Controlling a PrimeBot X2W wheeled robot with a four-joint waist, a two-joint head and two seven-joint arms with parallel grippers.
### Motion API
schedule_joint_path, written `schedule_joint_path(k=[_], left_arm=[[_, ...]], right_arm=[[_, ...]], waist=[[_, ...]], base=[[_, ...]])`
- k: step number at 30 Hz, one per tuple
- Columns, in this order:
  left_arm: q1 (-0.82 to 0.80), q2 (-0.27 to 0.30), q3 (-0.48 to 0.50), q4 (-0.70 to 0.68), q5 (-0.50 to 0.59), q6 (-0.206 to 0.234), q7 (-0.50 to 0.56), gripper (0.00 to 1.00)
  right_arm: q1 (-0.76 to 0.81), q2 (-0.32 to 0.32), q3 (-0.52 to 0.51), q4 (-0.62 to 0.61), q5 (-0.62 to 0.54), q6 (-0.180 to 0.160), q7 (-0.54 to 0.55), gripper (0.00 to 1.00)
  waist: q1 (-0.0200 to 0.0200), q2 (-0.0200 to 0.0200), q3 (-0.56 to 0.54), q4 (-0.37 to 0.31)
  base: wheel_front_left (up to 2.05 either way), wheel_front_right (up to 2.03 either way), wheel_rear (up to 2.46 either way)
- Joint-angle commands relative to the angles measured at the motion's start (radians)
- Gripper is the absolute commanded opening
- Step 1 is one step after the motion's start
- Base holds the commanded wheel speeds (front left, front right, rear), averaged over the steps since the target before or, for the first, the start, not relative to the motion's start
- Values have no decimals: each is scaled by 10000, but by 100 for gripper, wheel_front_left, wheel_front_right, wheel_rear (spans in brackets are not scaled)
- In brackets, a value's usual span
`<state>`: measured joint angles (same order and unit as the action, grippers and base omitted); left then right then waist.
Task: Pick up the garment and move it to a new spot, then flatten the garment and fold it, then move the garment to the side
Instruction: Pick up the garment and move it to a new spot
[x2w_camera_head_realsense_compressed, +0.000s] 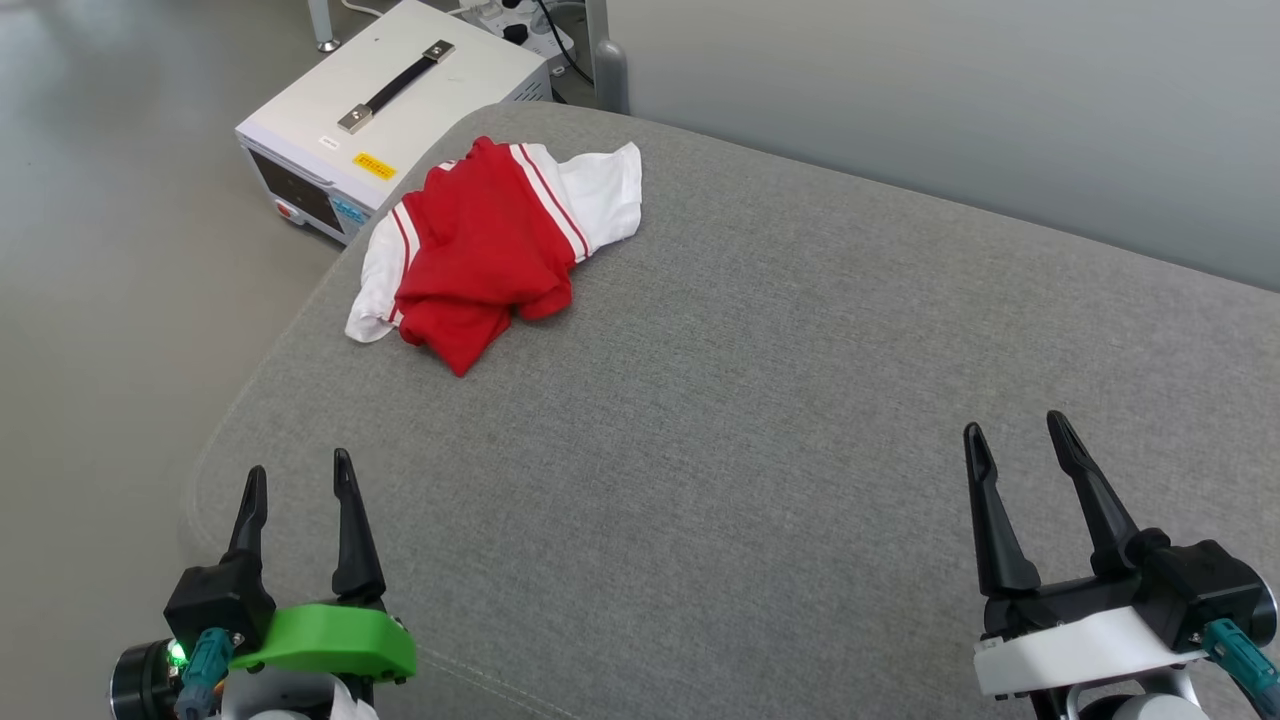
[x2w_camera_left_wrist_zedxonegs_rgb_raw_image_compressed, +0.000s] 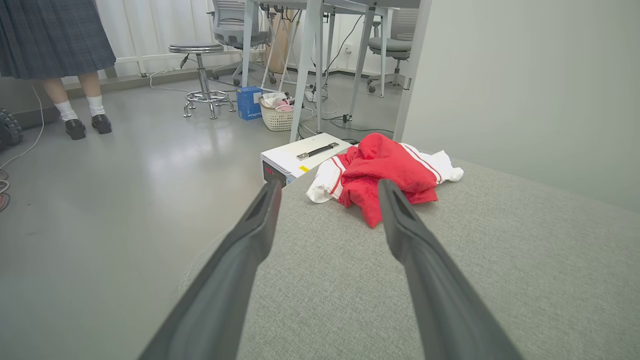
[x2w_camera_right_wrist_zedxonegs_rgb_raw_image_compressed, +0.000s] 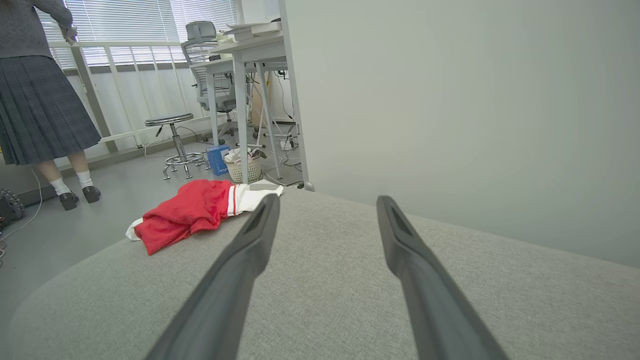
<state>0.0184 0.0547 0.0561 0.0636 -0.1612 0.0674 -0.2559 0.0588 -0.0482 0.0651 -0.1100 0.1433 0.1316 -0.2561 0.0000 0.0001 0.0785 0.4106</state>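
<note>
Left gripper (x2w_camera_head_realsense_compressed: 298, 463) and right gripper (x2w_camera_head_realsense_compressed: 1015, 424): jaws spread, empty. Your red jersey (x2w_camera_head_realsense_compressed: 480, 250) lies bunched by the grey cushion (x2w_camera_head_realsense_compressed: 750, 400) edge; a glancing pinch could push it off.

Soft red-and-white cloth garment (x2w_camera_head_realsense_compressed: 480, 240) on a matt, coarse-woven grey fabric cushion (x2w_camera_head_realsense_compressed: 760, 420); glossy floor (x2w_camera_head_realsense_compressed: 110, 250).

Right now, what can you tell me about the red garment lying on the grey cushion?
The garment is a red jersey-style shirt with white short sleeves edged in red-and-white stripes, soft knit by its look. It lies crumpled and partly folded over itself, with no print showing, near the far left corner of the grey fabric cushion, which alone touches it. The left claw and right claw stand open, well short of it.
</note>
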Motion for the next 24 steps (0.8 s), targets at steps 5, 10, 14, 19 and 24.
schedule_joint_path(k=[5,10,14,19,24], left_arm=[[-281,-45,275,211,8,-132,-59,100],[-1107,76,857,433,72,-850,-59,100],[-2316,487,1561,961,-289,-1515,-59,100],[-4168,1501,1841,2007,-531,-1881,-59,100],[-6060,2690,1221,3161,-1001,-1971,-59,100]], right_arm=[[-111,-20,53,0,-95,-9,-57,100],[-246,-20,146,-87,-193,-9,-57,100],[-458,-20,189,-227,-451,-9,-57,100],[-882,-20,211,-442,-851,-9,-57,100],[-1317,-113,204,-718,-1107,-9,-57,100]], waist=[[0,-1,-32,6],[0,-1,218,-172],[0,-1,697,-427],[0,-1,1487,-789],[0,-1,2306,-1064]], base=[[0,0,0],[0,0,0],[0,0,0],[0,0,0],[0,0,0]])
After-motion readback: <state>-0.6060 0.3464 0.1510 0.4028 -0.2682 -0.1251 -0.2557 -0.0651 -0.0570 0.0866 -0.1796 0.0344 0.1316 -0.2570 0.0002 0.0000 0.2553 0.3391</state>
